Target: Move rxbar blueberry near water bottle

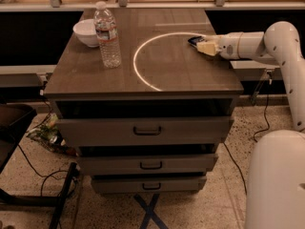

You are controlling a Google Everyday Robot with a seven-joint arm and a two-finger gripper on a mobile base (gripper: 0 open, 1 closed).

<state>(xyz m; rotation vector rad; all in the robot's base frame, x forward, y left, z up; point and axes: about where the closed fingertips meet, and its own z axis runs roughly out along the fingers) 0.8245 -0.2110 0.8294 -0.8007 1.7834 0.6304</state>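
While at rxbar blueberry [195, 40], end effector [206, 47]

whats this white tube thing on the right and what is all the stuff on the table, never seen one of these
There is one camera view, looking down at a drawer cabinet from the front. The white tube is a robot arm reaching in from the right, and the white bulk at lower right is the robot's body. The arm ends in the gripper, low over the top's back right part, right at a small dark wrapped bar, the rxbar blueberry. I can't tell if it holds the bar. On the left stands a clear water bottle, with a white bowl beside it. The pale curve looks like light on the wood.
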